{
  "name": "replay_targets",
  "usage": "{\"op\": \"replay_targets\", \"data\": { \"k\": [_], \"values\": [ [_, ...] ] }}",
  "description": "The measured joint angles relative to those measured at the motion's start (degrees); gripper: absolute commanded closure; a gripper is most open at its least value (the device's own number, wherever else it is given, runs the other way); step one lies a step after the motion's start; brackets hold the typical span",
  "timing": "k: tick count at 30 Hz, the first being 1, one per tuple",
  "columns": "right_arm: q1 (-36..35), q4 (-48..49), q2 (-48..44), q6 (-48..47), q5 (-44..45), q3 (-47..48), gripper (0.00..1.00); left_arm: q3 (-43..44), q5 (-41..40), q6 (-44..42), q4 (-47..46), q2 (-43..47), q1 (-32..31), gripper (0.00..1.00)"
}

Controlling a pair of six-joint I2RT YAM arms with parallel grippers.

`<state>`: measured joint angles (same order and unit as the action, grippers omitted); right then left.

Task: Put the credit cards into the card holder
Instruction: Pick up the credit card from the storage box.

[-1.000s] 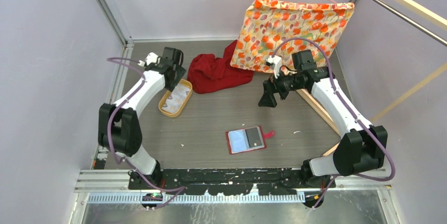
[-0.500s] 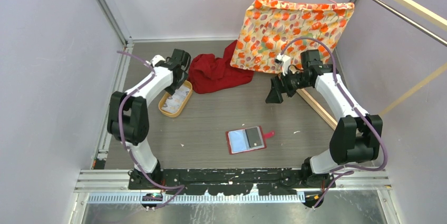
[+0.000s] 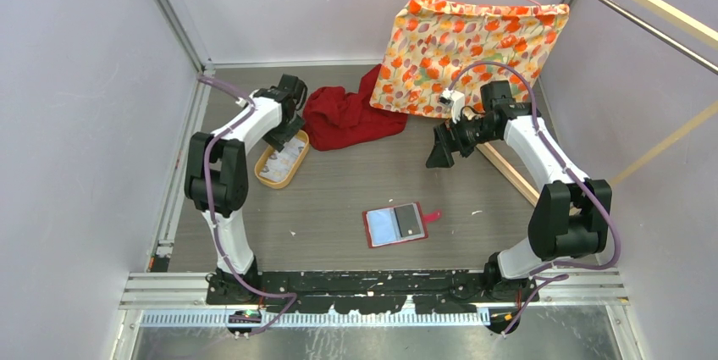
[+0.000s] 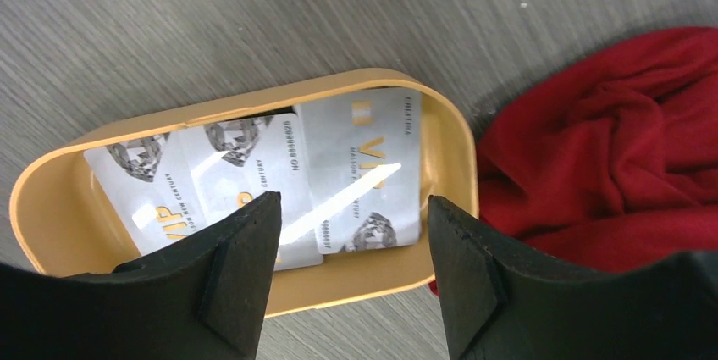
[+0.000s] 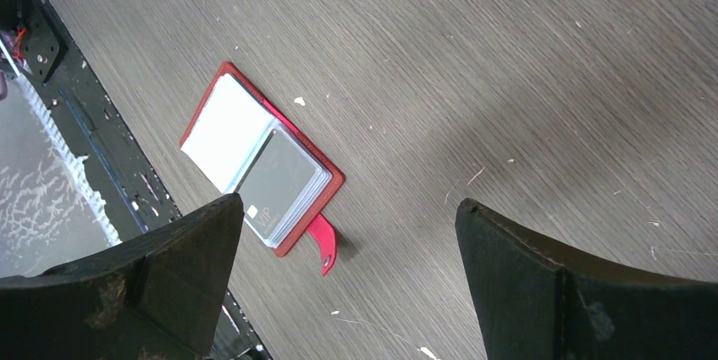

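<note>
Credit cards (image 4: 356, 165) lie in the tan tray (image 4: 464, 165) directly below the partly open left hand (image 4: 351, 212).

**"VIP" print on the cards**

In the left wrist view, the three whitish credit cards (image 4: 364, 174) in the tan oval tray (image 4: 453, 148) carry gold "VIP" lettering. The middle one also reads "NEW CENTURY" and a number beginning "NO.8888". In the right wrist view, the open card holder (image 5: 262, 161) shows a small mark that looks like "VIP".

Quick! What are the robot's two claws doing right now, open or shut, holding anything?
Left gripper: open, empty, over the credit cards.
Right gripper: open, holding nothing.
</note>
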<state>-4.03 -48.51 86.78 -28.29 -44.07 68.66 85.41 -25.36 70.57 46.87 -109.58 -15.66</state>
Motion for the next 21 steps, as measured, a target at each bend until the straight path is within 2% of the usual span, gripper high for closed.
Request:
{"op": "replay_targets", "data": {
  "k": [17,21],
  "values": [
    [0.0,0.0,0.0,0.0,-0.2,0.0,0.0,-1.4,8.0,1.0,-0.2,-3.1,3.5,0.31],
    [0.0,0.0,0.4,-0.1,-0.5,0.0,0.0,1.5,8.6,0.9,1.8,-5.2,3.7,0.3]
  ]
}}
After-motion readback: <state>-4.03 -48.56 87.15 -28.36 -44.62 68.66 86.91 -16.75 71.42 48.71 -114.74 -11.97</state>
